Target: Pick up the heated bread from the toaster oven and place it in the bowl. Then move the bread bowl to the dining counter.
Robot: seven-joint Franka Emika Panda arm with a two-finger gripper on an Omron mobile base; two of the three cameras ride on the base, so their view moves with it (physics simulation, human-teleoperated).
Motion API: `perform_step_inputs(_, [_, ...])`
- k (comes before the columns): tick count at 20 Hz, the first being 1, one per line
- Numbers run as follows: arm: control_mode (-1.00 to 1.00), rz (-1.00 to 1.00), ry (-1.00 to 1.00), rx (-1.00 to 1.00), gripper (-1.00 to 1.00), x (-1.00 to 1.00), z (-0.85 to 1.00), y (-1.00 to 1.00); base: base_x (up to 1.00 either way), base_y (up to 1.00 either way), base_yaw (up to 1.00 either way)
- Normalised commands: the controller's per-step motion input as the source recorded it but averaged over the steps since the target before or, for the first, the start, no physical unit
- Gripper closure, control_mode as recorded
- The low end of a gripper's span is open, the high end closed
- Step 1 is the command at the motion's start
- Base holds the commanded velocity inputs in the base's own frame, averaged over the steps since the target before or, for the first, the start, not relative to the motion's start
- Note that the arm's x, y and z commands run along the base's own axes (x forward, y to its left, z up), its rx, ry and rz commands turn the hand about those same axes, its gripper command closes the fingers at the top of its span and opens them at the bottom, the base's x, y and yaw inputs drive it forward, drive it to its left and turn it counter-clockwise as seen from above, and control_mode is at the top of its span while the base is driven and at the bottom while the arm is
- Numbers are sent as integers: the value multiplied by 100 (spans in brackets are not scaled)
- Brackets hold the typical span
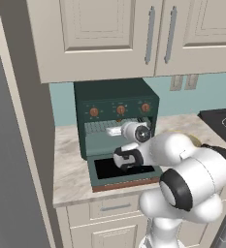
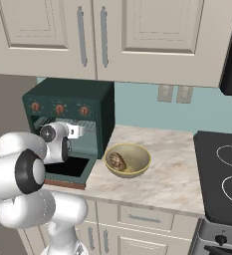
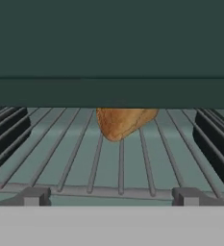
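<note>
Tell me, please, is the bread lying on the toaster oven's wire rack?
Yes, the bread lies on the wire rack inside the toaster oven, towards the back.

Left base view: from behind-left, facing the toaster oven [image 1: 115, 121] head-on. Right base view: from behind-right, oven [image 2: 70, 117] off-centre, same oven front and worktop [image 2: 157, 174] shared. Hand view: close, level, facing into the oven's wire rack [image 3: 108, 149].

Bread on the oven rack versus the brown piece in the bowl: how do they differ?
The bread lies on the wire rack inside the toaster oven; the brown piece sits in the bowl on the counter. The bread is golden-orange with a tapered end; the brown piece is darker and rounded. Both look baked.
</note>
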Motion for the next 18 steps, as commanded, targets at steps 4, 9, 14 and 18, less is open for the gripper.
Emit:
perform_step_inputs(4, [-100, 0, 2, 0, -100, 34, -21, -3, 0, 0, 0])
perform_step_inputs(9, [-100, 0, 3, 0, -100, 14, -2, 0, 0, 0, 0])
perform_step_inputs(14, [-100, 0, -6, 0, -100, 0, 19, 0, 0, 0, 0])
perform_step_inputs(18, [-100, 0, -3, 0, -100, 0, 15, 0, 0, 0, 0])
